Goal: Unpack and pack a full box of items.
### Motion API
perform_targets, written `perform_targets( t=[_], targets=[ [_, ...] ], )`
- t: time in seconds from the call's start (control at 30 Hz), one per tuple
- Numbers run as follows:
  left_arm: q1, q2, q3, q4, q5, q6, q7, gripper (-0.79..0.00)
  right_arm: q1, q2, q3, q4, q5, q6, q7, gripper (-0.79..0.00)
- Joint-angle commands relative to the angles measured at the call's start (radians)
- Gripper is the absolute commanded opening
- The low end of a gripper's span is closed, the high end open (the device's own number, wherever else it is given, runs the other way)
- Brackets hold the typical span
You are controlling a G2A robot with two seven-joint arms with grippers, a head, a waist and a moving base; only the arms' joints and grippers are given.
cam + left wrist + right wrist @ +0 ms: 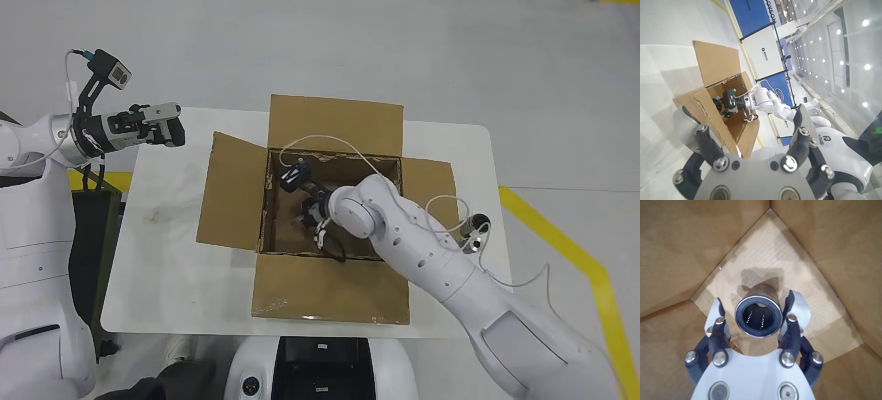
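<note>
box: brown cardboard box, sitting open in the middle of the white surface with all four flaps folded outward. The torn corrugated edges show pretty clearly from the left wrist view.

item: a shiny metal cylinder with a dark ring around its open end, and you can see little rows of balls inside the bore. It's down on the bare cardboard floor of the box, open end pointing up at the right wrist camera.

right end effector: way down inside the box with its fingers spread apart, one on each side of the cylinder. It's not clamped on it. There's a clear gap on one side, and the other pad sits just beside the rim. Can't honestly tell if that one is touching.

left end effector: parked above the far left corner of the surface, well apart from the box. Fingers are wide apart with nothing between them, and it's facing toward the box.

cable: a thin white cable loops from the right wrist over the box's back edge.
</note>
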Motion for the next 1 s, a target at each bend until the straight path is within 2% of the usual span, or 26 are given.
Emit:
perform_targets(
  t=[0.0,0.07,0.1,0.33,0.73,0.97],
  targets=[
    [0.0,0.0,0.0,0.0,0.0,0.0,0.0,0.0,-0.003,0.001,0.007,0.002,-0.003,-0.004,0.001,-0.659],
    [0.0,0.0,0.0,0.0,0.0,0.0,0.0,0.0,-0.007,0.002,0.015,0.0,-0.006,-0.008,0.002,-0.714],
    [0.0,0.0,0.0,0.0,0.0,0.0,0.0,0.0,-0.009,0.003,0.019,-0.001,-0.007,-0.01,0.003,-0.785],
    [0.0,0.0,0.0,0.0,0.0,0.0,0.0,0.0,-0.045,0.021,0.066,-0.085,-0.036,-0.015,0.001,-0.785],
    [0.0,0.0,0.0,0.0,0.0,0.0,0.0,0.0,-0.218,0.094,0.249,-0.466,-0.137,-0.021,0.053,-0.785],
    [0.0,0.0,0.0,0.0,0.0,0.0,0.0,0.0,-0.295,0.119,0.347,-0.575,-0.163,-0.011,0.061,-0.785]
  ],
)
